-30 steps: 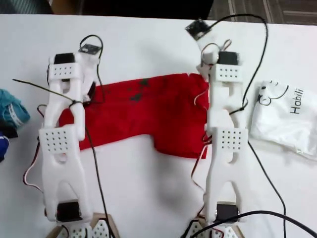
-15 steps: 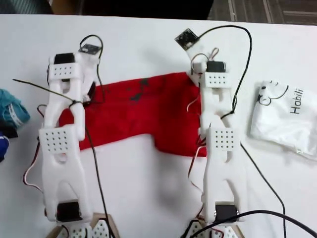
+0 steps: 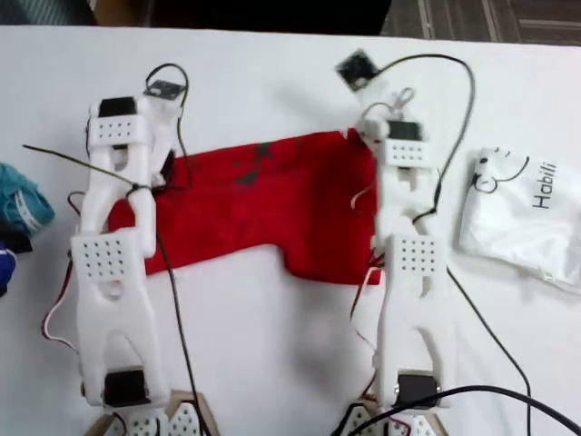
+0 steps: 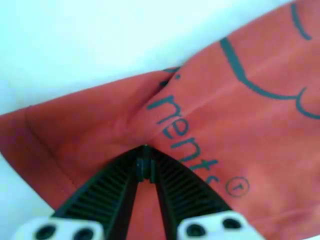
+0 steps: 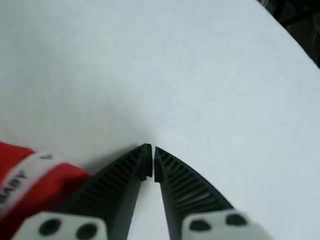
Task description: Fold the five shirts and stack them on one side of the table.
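Observation:
A red shirt with dark print lies spread across the middle of the white table. In the high view the left arm stands over the shirt's left end. My left gripper is shut on a pinched fold of the red shirt beside the printed letters. The right arm stands at the shirt's right edge. My right gripper is shut with nothing in it, just above bare table. The shirt's collar with its white label lies beside it.
A folded white shirt lies at the right side of the table. Teal clothing and a blue piece lie at the left edge. Cables loop around both arms. Bare table stretches along the front between the arm bases.
The right arm swung left over the shirt's right edge, then back to the right. The left arm and its hold on the shirt stayed the same.

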